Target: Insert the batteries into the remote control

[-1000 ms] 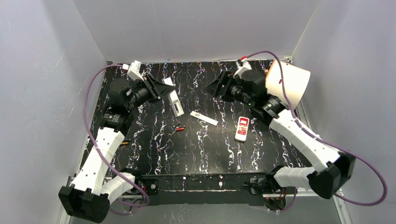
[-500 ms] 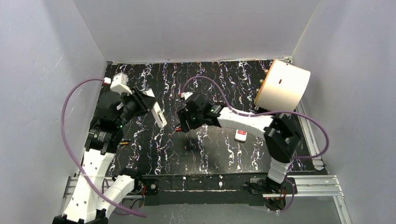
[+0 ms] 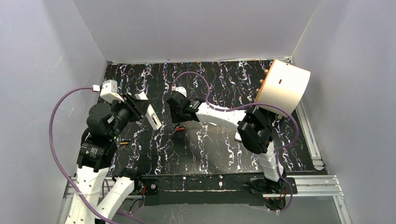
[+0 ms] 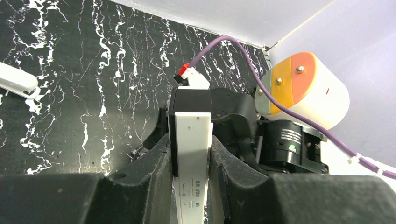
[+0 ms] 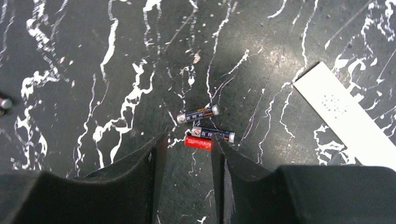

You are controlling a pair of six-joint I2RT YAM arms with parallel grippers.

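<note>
the left gripper [image 4: 190,144] is clamped narrowly on a white remote [image 4: 191,126], gripping its long sides and holding it lifted off the black marbled table [image 5: 70,56]. the right gripper [image 5: 187,145] hangs low over the middle of the table with its jaws part way open and nothing in them. three batteries [image 5: 212,134] lie loose on the table in a small cluster just past its fingertips; the red battery [image 5: 198,142] sits in the gap between the tips. a white strip [image 5: 345,119] lies nearby.
</note>
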